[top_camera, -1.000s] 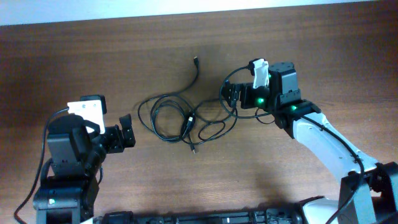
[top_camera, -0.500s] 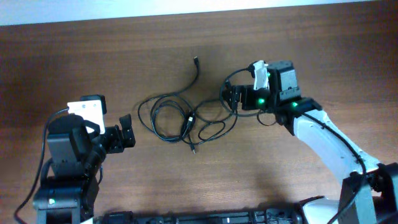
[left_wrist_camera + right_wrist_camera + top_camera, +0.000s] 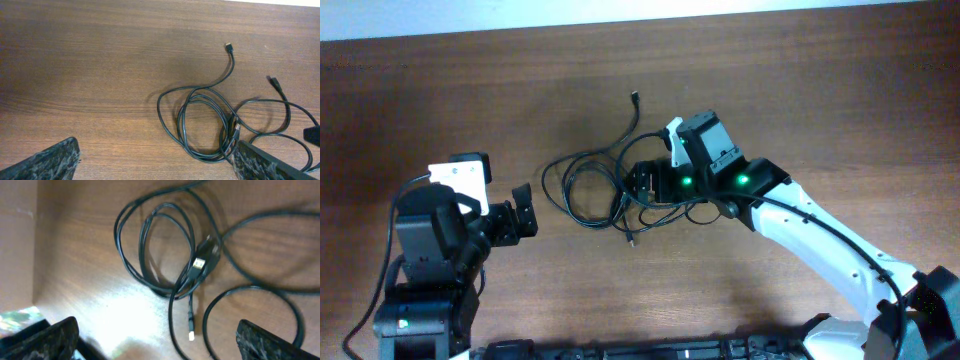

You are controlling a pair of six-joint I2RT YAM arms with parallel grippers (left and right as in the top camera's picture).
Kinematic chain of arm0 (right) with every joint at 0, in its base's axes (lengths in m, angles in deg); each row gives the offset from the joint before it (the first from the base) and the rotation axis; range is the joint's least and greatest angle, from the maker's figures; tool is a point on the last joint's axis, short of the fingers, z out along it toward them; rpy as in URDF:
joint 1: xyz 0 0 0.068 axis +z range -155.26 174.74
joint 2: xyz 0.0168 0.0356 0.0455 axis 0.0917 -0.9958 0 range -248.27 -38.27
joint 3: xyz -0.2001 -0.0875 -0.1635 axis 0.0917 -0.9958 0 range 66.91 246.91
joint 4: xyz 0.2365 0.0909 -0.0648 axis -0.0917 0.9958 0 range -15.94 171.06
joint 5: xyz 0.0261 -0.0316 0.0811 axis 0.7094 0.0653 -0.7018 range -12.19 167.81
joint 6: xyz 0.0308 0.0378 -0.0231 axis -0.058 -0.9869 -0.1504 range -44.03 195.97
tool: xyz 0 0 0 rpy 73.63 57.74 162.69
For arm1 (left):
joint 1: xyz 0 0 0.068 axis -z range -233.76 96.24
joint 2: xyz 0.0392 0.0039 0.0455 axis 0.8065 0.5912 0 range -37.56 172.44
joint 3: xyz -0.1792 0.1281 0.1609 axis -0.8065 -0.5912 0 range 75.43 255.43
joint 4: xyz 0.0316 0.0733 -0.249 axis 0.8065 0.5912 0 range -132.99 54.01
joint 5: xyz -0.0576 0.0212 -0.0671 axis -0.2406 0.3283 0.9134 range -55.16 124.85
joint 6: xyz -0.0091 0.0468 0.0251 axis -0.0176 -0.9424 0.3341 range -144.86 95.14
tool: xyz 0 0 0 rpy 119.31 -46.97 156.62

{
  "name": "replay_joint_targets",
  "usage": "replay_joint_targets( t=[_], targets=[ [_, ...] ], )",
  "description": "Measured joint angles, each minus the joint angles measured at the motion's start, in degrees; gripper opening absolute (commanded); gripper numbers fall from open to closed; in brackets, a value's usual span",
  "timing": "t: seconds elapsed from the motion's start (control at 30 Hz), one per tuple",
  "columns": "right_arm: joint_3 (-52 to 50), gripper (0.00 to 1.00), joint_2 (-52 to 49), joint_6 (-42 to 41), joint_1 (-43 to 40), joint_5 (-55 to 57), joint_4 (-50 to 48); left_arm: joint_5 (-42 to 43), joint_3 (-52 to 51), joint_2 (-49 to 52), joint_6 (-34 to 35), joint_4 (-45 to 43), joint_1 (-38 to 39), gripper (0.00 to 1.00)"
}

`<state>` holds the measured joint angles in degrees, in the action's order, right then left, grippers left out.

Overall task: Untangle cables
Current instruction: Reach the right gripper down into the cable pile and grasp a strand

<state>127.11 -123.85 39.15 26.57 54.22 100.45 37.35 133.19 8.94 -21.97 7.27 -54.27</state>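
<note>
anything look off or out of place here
Only the cables: they lie on the table in overlapping loops that cross each other, plug ends sticking out. No damage or spill shows. The open right gripper hangs over the tangle, holding nothing.

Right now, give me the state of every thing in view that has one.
cables: tangled in overlapping loops, flat on the table, unheld.
left hand: open, empty, clear of the cables.
right hand: open, empty, above the cables.
</note>
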Motion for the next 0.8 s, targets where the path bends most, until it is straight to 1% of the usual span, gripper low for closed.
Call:
replay_joint_targets(
  t=[0.03, 0.07, 0.17, 0.23, 0.27, 0.3, 0.33, 0.4, 0.43, 0.47, 0.5, 0.53, 0.57, 0.6, 0.67, 0.8],
  targets=[
    [0.11, 0.99, 0.02, -6.54, 1.16, 0.17, 2.51, 0.02, 0.00, 0.00, 0.00, -0.02, 0.00, 0.99],
    [0.11, 1.00, 0.02, -10.25, 2.19, 0.22, 4.44, 0.00, 0.00, 0.00, 0.00, -0.07, 0.00, 0.99],
    [0.13, 0.99, 0.02, -20.02, 5.44, 0.28, 6.60, 0.00, 0.00, 0.00, 0.00, 0.07, 0.00, 0.99],
    [0.13, 1.00, 0.02, -24.83, 9.16, 4.33, 8.66, 0.00, 0.00, 0.00, 0.00, 0.09, 0.00, 0.99],
    [0.13, 0.86, 0.02, -25.88, 10.03, 6.27, 9.09, 0.00, 0.00, 0.00, 0.00, 0.09, 0.00, 0.99],
    [0.13, 0.77, 0.02, -27.02, 10.93, 9.29, 9.40, 0.00, 0.00, 0.00, -0.02, 0.09, 0.00, 0.99],
    [0.13, 0.65, 0.02, -27.54, 11.04, 11.04, 9.35, 0.00, 0.00, 0.00, 0.00, 0.09, 0.00, 0.99],
    [0.11, 0.50, -0.15, -27.98, 11.02, 13.79, 9.18, 0.00, 0.00, 0.00, 0.00, 0.07, 0.00, 0.99],
    [0.11, 0.46, -0.94, -28.35, 11.04, 14.36, 8.31, 0.00, 0.00, 0.00, 0.00, 0.07, 0.00, 0.99],
    [0.11, 0.46, -1.70, -28.28, 11.04, 14.32, 7.41, 0.00, 0.00, 0.00, 0.00, 0.07, 0.00, 0.99],
    [0.11, 0.50, -3.26, -28.65, 11.02, 14.25, 6.03, 0.00, 0.00, 0.00, 0.00, 0.07, 0.00, 0.99],
    [0.11, 0.58, -4.24, -28.72, 11.02, 14.10, 5.46, 0.00, 0.00, 0.00, 0.00, 0.09, -0.02, 0.99],
    [0.11, 0.69, -4.81, -29.16, 11.04, 13.97, 5.46, 0.00, 0.00, 0.00, 0.00, 0.09, 0.00, 0.99],
    [0.11, 0.75, -4.81, -28.87, 11.02, 13.75, 5.31, 0.00, 0.00, 0.00, 0.00, 0.09, -0.02, 0.99],
    [0.11, 0.79, -4.81, -28.85, 11.04, 13.29, 5.29, 0.00, 0.00, 0.00, 0.00, 0.09, 0.00, 0.99],
    [0.11, 0.77, -2.97, -28.94, 11.04, 11.28, 6.43, 0.00, 0.00, 0.00, 0.00, 0.09, 0.00, 0.99]
  ],
)
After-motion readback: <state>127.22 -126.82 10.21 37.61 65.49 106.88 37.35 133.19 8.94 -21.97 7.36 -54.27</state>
